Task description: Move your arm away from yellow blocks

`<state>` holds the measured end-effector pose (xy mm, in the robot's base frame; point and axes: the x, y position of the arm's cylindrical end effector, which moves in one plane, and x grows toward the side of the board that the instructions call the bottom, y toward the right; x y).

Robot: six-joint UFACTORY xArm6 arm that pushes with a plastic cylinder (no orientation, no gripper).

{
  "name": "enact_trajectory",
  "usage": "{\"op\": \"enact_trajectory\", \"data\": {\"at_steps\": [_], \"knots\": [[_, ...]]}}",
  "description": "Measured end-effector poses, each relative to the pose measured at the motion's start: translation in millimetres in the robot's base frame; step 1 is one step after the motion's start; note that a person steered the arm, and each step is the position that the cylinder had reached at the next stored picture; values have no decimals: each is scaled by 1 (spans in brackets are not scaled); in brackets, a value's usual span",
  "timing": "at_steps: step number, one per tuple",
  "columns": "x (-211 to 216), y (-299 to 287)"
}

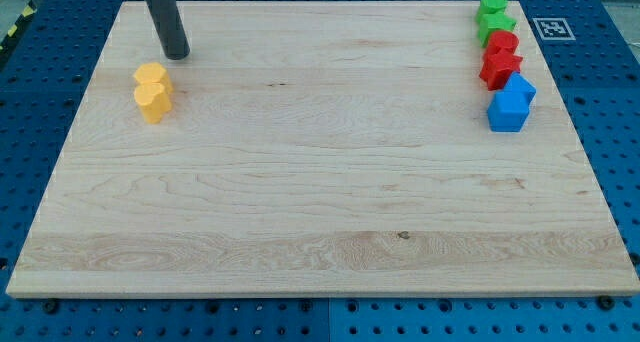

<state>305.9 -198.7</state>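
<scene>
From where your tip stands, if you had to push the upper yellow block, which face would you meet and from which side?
No grip possible, only a push. My tip sits just above-right of the upper yellow block, so I'd meet its top-right face. The lower yellow block touches it below, so both would likely slide together.

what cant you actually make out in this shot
- Rod above my tip: cut off by the view's top edge.
- Two yellow blocks: pressed together, exact shapes unclear.
- Green, red and blue blocks: pairs overlap, rear ones partly hidden.
- Arm itself: outside the view.
</scene>
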Motion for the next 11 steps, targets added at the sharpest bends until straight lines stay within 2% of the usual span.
{"op": "enact_trajectory", "data": {"at_steps": [1,3,4,5,6,8,11], "knots": [[25,0],[39,0],[39,0],[19,8],[13,40],[13,55],[16,18]]}}
